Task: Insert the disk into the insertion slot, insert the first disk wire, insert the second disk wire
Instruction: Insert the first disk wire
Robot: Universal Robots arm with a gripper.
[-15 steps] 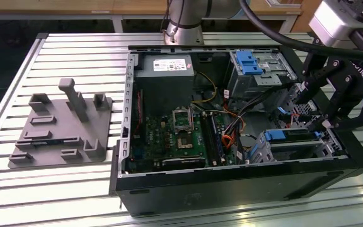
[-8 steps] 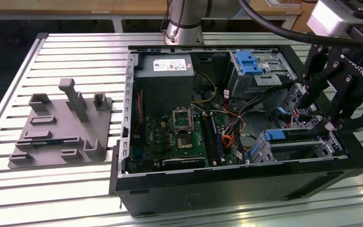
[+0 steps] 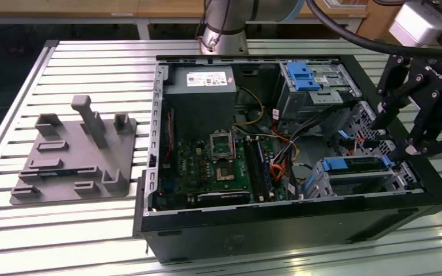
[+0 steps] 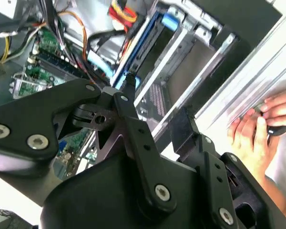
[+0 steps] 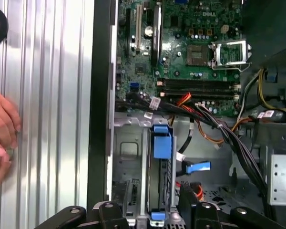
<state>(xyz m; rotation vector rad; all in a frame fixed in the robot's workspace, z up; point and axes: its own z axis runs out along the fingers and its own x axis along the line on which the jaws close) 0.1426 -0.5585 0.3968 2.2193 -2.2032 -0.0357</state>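
Observation:
The disk, silver in a bright blue carrier, lies in the insertion slot, a silver metal cage in the near corner of the open computer case on the exterior view's right. In the first wrist view the blue carrier stands edge-on inside the cage. My gripper hangs just over that corner, open, with one black finger on each side of the carrier and not touching it. A loose cable with a blue plug lies beside the cage. The fingertips point into the cage in the second wrist view.
A taller metal bay with a blue latch stands at the case's far corner. Bundled black, orange and red cables cross between the motherboard and the cage. A person's hand rests on the ribbed table beside the case. A grey fixture sits on the exterior view's left.

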